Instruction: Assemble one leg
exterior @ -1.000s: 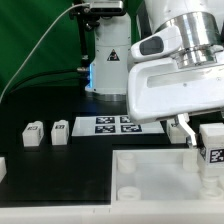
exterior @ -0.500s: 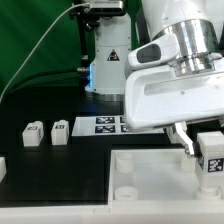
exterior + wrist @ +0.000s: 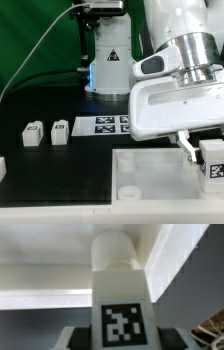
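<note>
A green backdrop [image 3: 35, 35] fills the exterior view from nine to eleven o'clock; a matte black table [image 3: 40, 105] spreads beneath it toward eight o'clock.

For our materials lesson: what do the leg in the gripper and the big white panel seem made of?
Leg: probably white plastic, smooth matte faces, rounded moulded end; its marker looks printed. Panel: likely plastic too, uniform white with moulded round sockets.
</note>
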{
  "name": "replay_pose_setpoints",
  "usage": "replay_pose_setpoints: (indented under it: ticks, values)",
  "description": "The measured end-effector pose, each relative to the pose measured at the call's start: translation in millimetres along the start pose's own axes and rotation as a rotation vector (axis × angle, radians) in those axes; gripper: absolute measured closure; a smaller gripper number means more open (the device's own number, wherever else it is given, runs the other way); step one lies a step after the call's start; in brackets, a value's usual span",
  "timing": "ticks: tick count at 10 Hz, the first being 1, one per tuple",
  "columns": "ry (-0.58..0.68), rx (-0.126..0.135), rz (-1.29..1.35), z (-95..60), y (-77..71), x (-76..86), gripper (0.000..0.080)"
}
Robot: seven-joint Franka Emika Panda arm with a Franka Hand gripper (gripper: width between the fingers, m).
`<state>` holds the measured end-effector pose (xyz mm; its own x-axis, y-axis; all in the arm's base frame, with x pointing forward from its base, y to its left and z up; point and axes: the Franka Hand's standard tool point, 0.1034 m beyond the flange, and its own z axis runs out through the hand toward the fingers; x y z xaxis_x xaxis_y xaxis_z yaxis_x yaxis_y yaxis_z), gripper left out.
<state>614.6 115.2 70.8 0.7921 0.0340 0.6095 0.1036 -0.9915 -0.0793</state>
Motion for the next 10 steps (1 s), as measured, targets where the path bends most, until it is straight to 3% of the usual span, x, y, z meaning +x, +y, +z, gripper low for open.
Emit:
replay_pose_setpoints:
  ticks: [2,3,4,5,6,7,10]
  values:
    - [0.000,0.000,0.000,0.0,0.0,0.0,0.0507]
    - [0.000,0.000,0.000,0.0,0.0,0.0,0.0433]
    - [0.000,0.000,0.000,0.0,0.0,0.0,0.0433]
    - [0.000,0.000,0.000,0.0,0.0,0.0,0.0246]
    - [0.000,0.000,0.000,0.0,0.0,0.0,0.0246]
    - [0.000,0.000,0.000,0.0,0.0,0.0,0.0171]
    - [0.000,0.000,0.000,0.0,0.0,0.0,0.0150]
